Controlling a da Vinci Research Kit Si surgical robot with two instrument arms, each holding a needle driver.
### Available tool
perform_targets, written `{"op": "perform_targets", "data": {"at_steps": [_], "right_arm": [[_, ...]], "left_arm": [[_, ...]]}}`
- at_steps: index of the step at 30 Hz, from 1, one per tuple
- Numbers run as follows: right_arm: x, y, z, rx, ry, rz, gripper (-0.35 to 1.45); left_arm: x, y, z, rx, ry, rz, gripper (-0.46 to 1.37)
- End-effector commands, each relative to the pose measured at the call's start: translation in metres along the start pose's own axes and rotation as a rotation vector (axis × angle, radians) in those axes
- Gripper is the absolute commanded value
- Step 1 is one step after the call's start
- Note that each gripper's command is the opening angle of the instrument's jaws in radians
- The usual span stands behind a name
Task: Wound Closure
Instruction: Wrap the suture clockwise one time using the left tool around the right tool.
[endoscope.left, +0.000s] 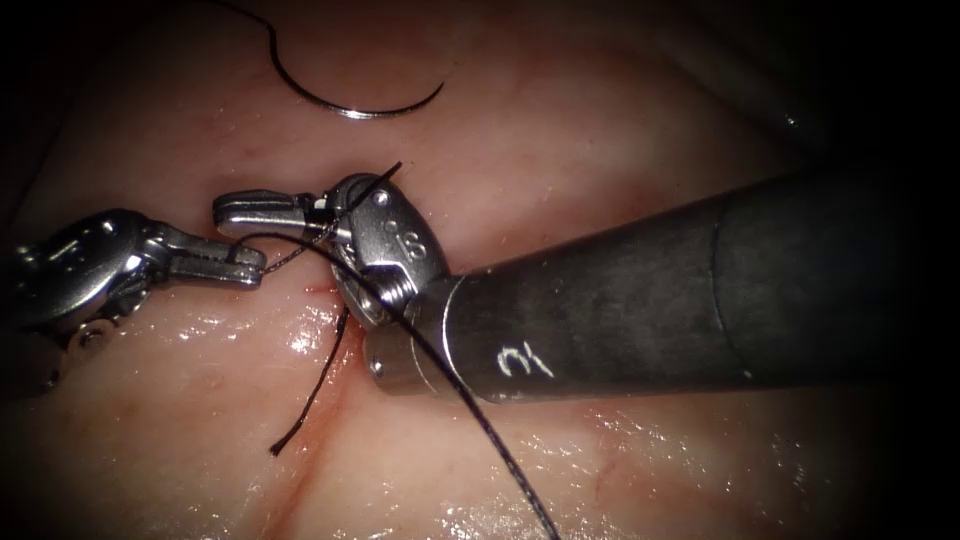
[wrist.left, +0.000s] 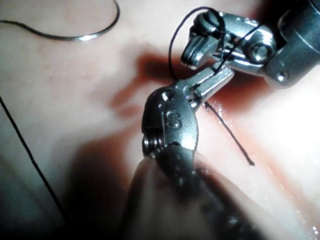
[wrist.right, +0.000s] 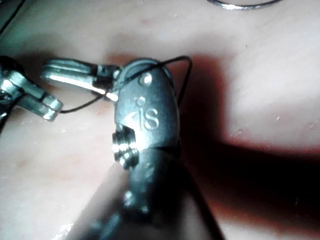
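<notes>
My left hand (endoscope.left: 245, 265) is clamped on the thin black thread (endoscope.left: 470, 400); my right hand (endoscope.left: 260, 208) is closed, thread wrapped round it, though I cannot tell if it grips a strand. The curved steel needle (endoscope.left: 350, 105) lies free on the pale pork tissue (endoscope.left: 620, 130) at twelve o'clock, outside it. In my judgement a hard pull could snap the thread or tear the reddish cut (endoscope.left: 320, 400). I count two hands, one needle, one cut.
</notes>
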Motion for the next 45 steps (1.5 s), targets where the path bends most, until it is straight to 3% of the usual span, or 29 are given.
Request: {"op": "perform_targets", "data": {"at_steps": [1,11,13,19,27,37,41,45], "right_arm": [[0.0001,-0.0001,0.0002,-0.008,0.002,0.004,-0.35],[0.001,-0.0006,-0.0008,-0.032,0.01,-0.003,-0.35],[0.001,-0.0008,-0.0011,0.037,-0.022,-0.008,-0.35],[0.0012,-0.0011,-0.0018,0.105,-0.077,-0.044,-0.35],[0.0014,-0.0019,-0.0023,0.267,-0.199,-0.092,-0.35],[0.0009,-0.0019,-0.0003,0.341,-0.381,-0.202,-0.35],[0.0008,-0.0021,0.0003,0.349,-0.393,-0.225,-0.35],[0.0007,-0.0024,0.0006,0.386,-0.45,-0.259,-0.35]], "left_arm": [[0.0,0.0,-0.0001,-0.006,-0.001,0.001,-0.35],[0.0,-0.0002,-0.0014,0.005,0.007,-0.011,-0.35],[0.0007,-0.0005,-0.0013,0.007,0.031,-0.014,-0.35],[0.0016,-0.0014,-0.0009,0.012,0.042,-0.011,-0.35],[-0.0002,-0.0037,0.0004,0.025,0.044,0.006,-0.35],[-0.0013,-0.0033,0.0008,0.021,0.044,0.017,-0.35],[-0.0013,-0.0031,0.0009,0.016,0.045,0.017,-0.35],[-0.0013,-0.0031,0.0009,0.015,0.045,0.017,-0.35]]}}
